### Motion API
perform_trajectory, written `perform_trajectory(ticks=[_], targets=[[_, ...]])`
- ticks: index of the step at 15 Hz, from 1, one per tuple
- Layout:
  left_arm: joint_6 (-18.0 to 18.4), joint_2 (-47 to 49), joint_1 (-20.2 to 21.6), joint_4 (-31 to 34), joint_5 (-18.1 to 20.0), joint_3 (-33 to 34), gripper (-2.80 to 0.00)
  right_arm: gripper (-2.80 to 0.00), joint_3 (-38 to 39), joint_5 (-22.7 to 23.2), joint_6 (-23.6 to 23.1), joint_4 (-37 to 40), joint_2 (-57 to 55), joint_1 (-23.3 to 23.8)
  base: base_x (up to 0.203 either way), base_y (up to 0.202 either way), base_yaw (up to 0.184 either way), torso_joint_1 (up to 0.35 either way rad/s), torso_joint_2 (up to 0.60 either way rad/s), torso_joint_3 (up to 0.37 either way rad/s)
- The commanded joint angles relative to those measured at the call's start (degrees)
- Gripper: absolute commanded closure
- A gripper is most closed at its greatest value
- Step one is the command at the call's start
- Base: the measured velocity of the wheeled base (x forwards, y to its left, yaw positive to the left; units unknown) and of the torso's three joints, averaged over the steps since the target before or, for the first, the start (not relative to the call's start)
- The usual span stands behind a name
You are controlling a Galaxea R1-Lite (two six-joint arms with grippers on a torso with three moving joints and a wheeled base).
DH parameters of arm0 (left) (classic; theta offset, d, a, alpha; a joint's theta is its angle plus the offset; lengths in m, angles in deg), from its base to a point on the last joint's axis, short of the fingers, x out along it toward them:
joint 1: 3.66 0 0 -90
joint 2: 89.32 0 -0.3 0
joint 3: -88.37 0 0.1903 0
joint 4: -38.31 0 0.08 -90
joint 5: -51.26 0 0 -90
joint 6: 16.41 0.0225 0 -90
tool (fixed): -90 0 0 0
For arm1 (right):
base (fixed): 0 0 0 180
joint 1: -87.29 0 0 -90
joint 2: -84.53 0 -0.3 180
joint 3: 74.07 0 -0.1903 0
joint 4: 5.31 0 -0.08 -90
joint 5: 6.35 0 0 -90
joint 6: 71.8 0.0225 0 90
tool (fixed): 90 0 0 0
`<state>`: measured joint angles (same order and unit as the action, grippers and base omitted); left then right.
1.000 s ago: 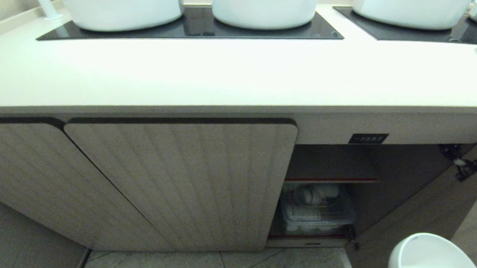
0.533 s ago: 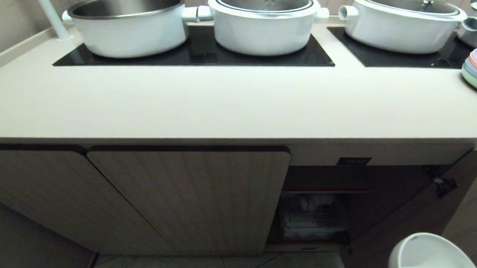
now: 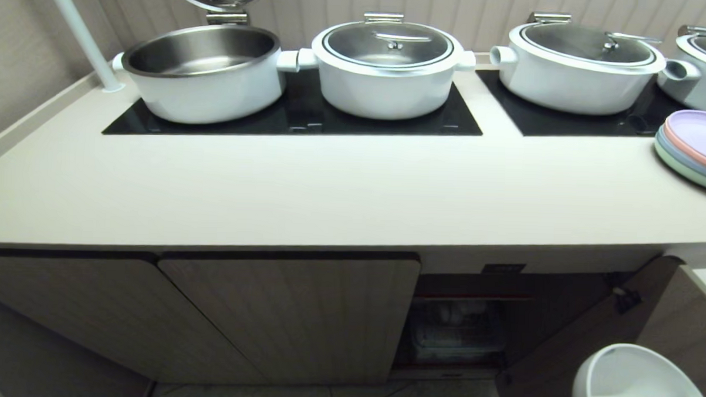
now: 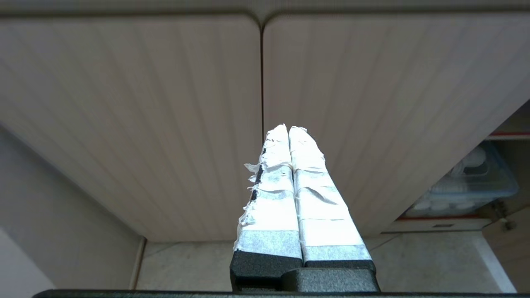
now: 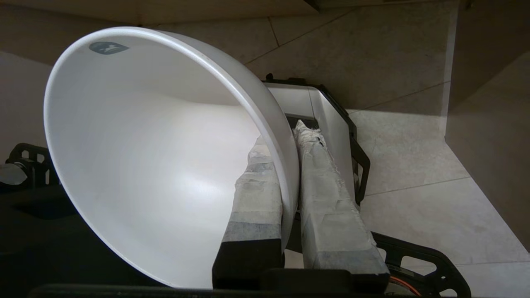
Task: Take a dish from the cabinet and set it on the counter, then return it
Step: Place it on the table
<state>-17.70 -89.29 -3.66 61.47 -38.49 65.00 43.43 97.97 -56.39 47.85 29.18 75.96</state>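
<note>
Right tool clamped on dish rim, one finger inside, carrying it low before worktop; left tool together, parked by cabinet

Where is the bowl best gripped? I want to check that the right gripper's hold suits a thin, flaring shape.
By the rim, one finger inside and one outside the wall. The bowl is thin-walled and flares wide, so its body would not fit between the fingers; only the edge does. The right gripper holds it so, coming over the lip with the wall between its pads.
</note>
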Motion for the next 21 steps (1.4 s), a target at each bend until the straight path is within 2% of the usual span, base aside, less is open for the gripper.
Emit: perform_trajectory(ticks=[1,21], targets=[[-0.03,-0.02,0.0,0.03,0.02,0.0,0.0,0.0,0.02,0.09,0.15,0.09,-0.2,-0.01,0.0,0.0,0.0,0.29,-0.61,-0.323],[-0.03,-0.02,0.0,0.03,0.02,0.0,0.0,0.0,-1.3,0.09,-0.12,0.53,-0.55,0.15,0.0,0.0,0.0,0.175,-0.36,-0.183]])
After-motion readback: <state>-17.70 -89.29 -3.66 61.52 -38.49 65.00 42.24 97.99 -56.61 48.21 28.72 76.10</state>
